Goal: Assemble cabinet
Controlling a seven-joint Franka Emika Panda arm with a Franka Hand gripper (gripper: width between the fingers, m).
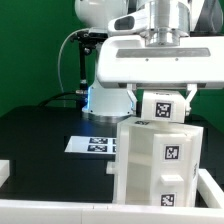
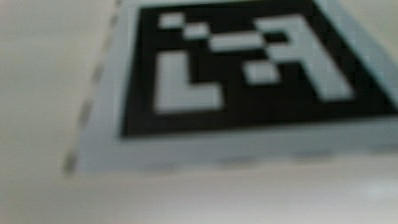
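The cabinet [image 1: 155, 160] is a tall white box with square tags on its faces, standing at the exterior view's right on the black table. A small white tagged block [image 1: 162, 108] sits on its top, slightly tilted. My gripper [image 1: 163, 94] comes down at a slant onto this block, with white fingers [image 1: 188, 92] at both of its sides, and appears shut on it. The wrist view is filled by a blurred black-and-white tag [image 2: 249, 70] on a white surface very close to the camera. My fingertips do not show there.
The marker board [image 1: 92, 144] lies flat on the table at the exterior view's left of the cabinet. A white rail [image 1: 60, 206] borders the table's front edge. The arm's base [image 1: 105, 95] stands behind, before a green backdrop.
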